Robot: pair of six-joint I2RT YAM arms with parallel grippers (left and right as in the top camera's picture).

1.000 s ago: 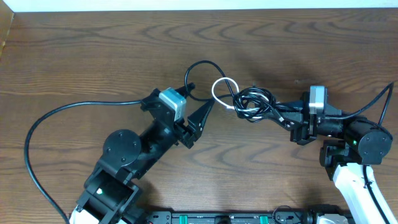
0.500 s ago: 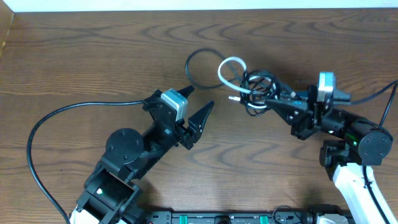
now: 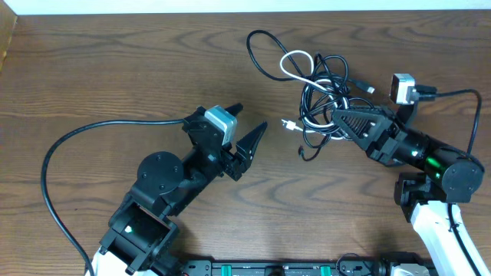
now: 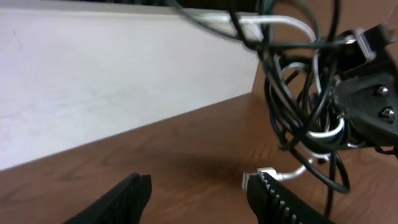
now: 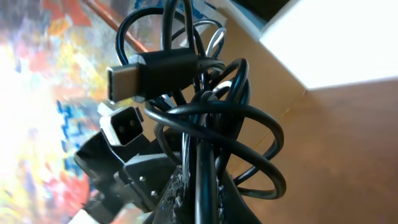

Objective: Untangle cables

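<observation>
The cables (image 3: 318, 92) are a knotted bundle of thin black cords with one white loop (image 3: 295, 61), lifted off the wood at the right of centre. My right gripper (image 3: 339, 116) is shut on the bundle's black strands. In the right wrist view the cables (image 5: 205, 112) fill the frame above the right gripper (image 5: 199, 186), with a black plug (image 5: 155, 68) on top. A white plug (image 3: 288, 124) dangles to the left. My left gripper (image 3: 249, 119) stands open and empty, left of the bundle. From the left wrist the left gripper (image 4: 199, 186) faces the hanging cables (image 4: 298, 93) and the white plug (image 4: 255, 177).
The left arm's thick black cable (image 3: 77, 138) curves over the table's left half. The table's far edge (image 3: 230, 14) meets a white wall at the top. Bare wood (image 3: 115, 69) lies at the back left.
The right gripper has raised the bundle and carried it right and back, away from the left gripper. The loops now hang longer. The left gripper has stayed open, almost in place.
</observation>
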